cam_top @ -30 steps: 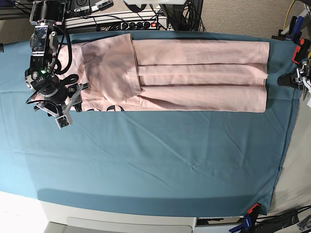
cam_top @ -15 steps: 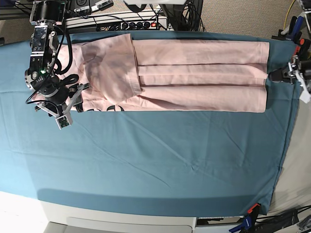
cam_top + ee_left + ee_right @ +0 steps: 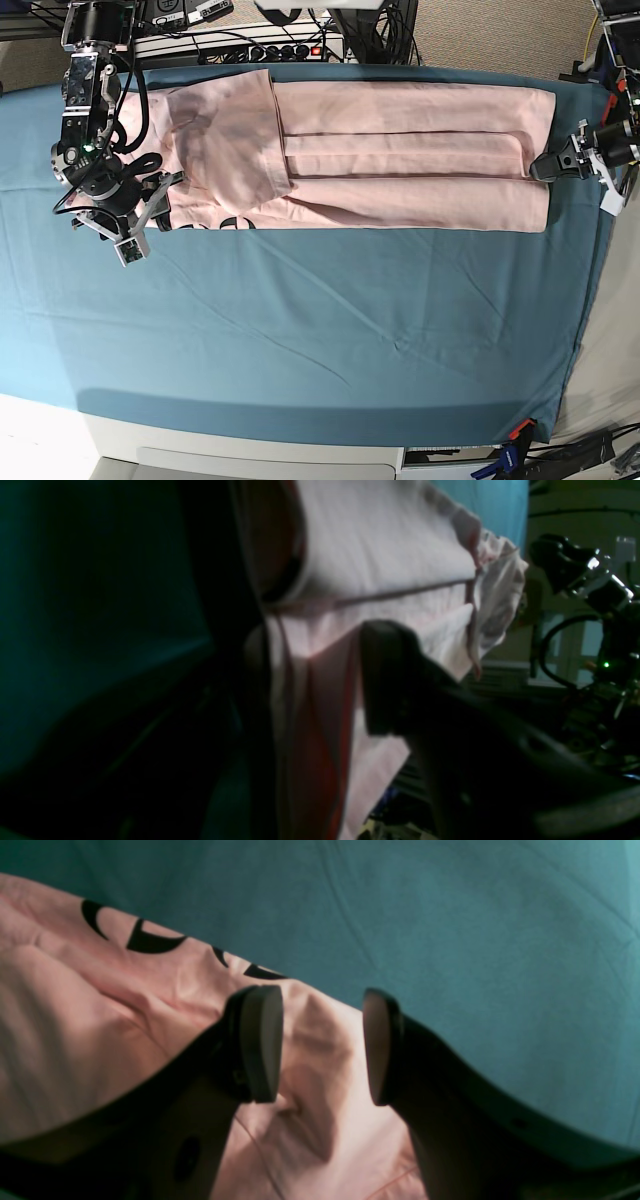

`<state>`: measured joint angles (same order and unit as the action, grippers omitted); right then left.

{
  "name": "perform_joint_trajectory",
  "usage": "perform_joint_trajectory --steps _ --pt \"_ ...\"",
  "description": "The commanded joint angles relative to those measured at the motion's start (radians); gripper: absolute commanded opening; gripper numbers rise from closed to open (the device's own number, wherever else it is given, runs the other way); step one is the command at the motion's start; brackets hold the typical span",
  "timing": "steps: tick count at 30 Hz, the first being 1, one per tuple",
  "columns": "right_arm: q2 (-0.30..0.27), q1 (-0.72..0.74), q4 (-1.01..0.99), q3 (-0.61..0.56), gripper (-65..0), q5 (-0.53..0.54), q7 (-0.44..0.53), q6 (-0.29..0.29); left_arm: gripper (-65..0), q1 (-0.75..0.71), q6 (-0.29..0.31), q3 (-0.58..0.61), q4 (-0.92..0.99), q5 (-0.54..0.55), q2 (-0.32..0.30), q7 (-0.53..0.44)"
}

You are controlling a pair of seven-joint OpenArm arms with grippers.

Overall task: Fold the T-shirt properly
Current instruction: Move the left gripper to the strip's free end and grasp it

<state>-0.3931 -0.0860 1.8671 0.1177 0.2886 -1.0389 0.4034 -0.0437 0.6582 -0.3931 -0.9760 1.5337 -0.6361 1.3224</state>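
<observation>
My right claw [image 3: 320, 1045] gapes over the printed corner of the pale pink cotton T-shirt [image 3: 400, 150], frame left; my left claw [image 3: 548, 166], its state unclear, meets the right hem for folding

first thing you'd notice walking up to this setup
A long pale pink T-shirt, folded into a narrow strip, lies along the far side of the teal table cloth, with bits of black lettering peeking out at its near edge. The right gripper hangs with open jaws over one end's corner, while the left gripper reaches in at the other end.
</observation>
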Motion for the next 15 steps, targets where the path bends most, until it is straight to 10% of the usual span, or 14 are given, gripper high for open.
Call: perform_joint_trajectory --steps 1,15 --pt "-0.014 0.014 0.016 0.008 -38.3 0.007 0.023 -0.005 -33.8 -0.003 -0.006 0.009 0.001 -0.05 0.013 0.023" --pt "-0.014 0.014 0.016 0.008 -38.3 0.007 0.023 -0.005 -33.8 0.044 -0.003 0.009 0.002 -0.05 0.111 -0.008"
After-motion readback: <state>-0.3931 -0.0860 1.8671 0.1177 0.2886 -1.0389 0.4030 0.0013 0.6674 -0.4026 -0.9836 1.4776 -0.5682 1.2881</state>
